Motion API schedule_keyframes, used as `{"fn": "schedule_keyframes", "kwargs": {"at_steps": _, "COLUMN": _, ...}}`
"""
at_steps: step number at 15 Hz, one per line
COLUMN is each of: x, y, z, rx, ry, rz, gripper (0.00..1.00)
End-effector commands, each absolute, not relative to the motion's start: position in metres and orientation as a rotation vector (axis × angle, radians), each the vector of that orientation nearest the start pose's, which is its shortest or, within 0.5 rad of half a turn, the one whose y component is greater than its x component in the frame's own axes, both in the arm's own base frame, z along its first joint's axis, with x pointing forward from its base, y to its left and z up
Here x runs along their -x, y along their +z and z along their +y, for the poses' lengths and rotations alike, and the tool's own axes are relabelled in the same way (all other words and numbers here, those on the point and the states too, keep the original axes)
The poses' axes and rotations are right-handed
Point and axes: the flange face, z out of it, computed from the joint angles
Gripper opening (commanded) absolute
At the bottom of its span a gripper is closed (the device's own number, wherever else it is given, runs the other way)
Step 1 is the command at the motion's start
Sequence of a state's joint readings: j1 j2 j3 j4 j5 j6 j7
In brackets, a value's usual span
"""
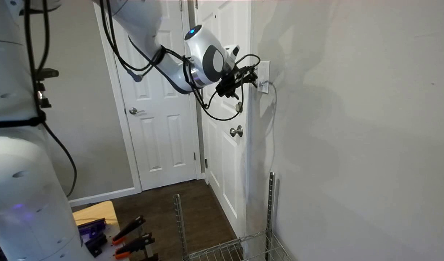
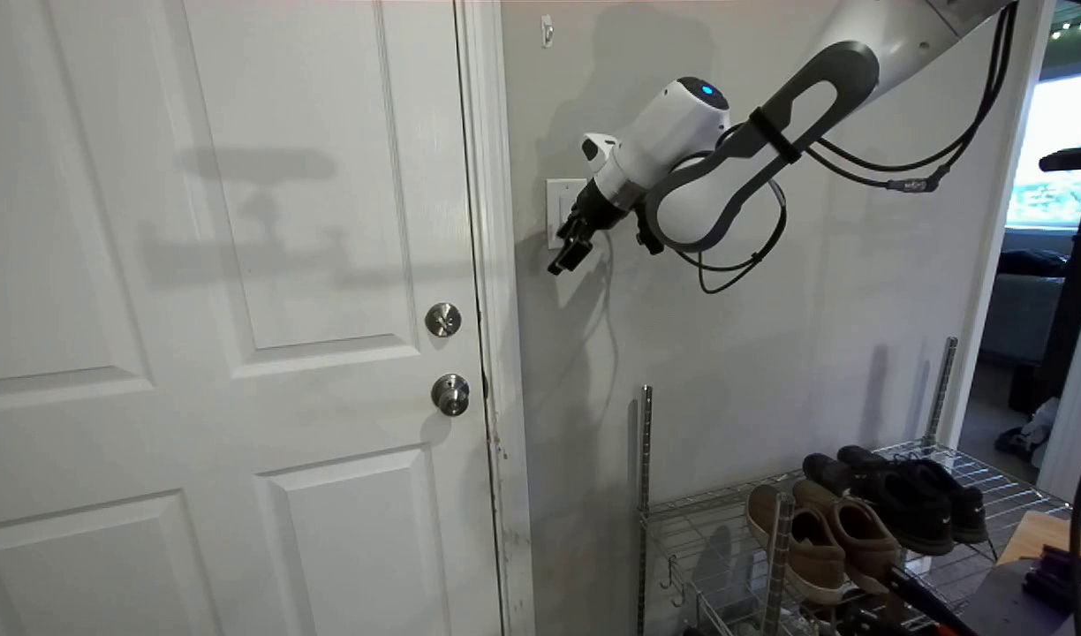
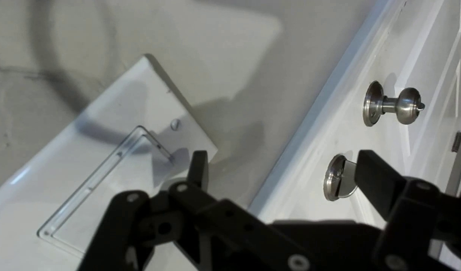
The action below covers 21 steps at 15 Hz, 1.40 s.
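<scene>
Gripper (image 3: 285, 175) hangs spread by grey wall (image 1: 360, 119) and switch (image 3: 119, 169) (white door (image 2: 284, 238) alongside)

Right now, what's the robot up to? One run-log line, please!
pincer: open, empty | nearest: light switch, contact unclear | beyond: doorknob and deadbolt on white door

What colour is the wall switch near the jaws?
White; the wall switch shows best in the wrist view.
</scene>
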State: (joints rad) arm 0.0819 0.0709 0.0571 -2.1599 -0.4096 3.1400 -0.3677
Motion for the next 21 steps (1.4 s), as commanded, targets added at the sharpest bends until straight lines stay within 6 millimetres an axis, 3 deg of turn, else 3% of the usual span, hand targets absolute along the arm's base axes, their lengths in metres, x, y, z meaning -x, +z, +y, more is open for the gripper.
{"fn": "schedule_keyframes", "kwargs": {"at_steps": 1, "x": -0.582, "y": 0.471, "z": 0.116, "rx": 2.78, "ry": -1.438, "rz": -1.366, "gripper": 1.0}}
{"fn": "schedule_keyframes", "kwargs": {"at_steps": 12, "x": -0.566, "y": 0.469, "z": 0.11, "rx": 2.797, "ry": -1.418, "rz": -1.342, "gripper": 1.0}}
{"fn": "schedule_keyframes", "kwargs": {"at_steps": 13, "x": -0.578, "y": 0.467, "z": 0.115, "rx": 2.786, "ry": -1.422, "rz": -1.364, "gripper": 1.0}}
{"fn": "schedule_keyframes", "kwargs": {"at_steps": 17, "x": -0.576, "y": 0.467, "z": 0.113, "rx": 2.79, "ry": -1.418, "rz": -1.362, "gripper": 1.0}}
{"fn": "schedule_keyframes", "kwargs": {"at_steps": 21, "x": -0.59, "y": 0.463, "z": 0.11, "rx": 2.807, "ry": -1.401, "rz": -1.361, "gripper": 1.0}}
